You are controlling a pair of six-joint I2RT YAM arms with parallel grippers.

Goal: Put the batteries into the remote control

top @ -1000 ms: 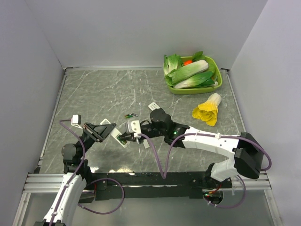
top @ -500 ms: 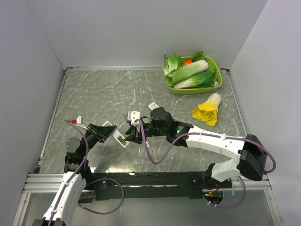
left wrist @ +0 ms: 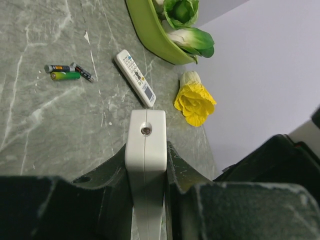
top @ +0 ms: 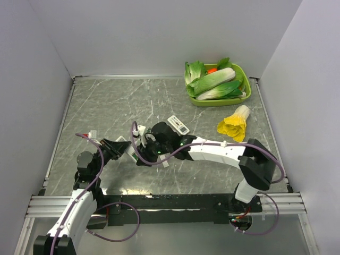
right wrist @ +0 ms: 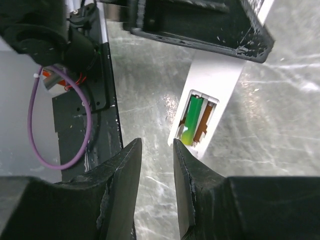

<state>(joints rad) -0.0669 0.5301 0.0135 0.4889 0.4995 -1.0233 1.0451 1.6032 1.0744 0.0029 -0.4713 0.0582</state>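
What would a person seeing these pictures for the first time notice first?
The white remote control, clamped in the left jaws at the front left, with its compartment open: one green battery sits inside, the second slot is empty. The right jaws hover beside it, holding nothing. At the far right corner, a green tray of leafy vegetables stands out.

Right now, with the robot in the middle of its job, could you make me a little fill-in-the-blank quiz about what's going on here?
1. The remote control is clamped by the ____.
2. Its open compartment holds ____ battery.
3. The right gripper, jaws apart, holds ____.
4. A second green battery lies on the ____.
Missing words: left gripper; one; nothing; table.
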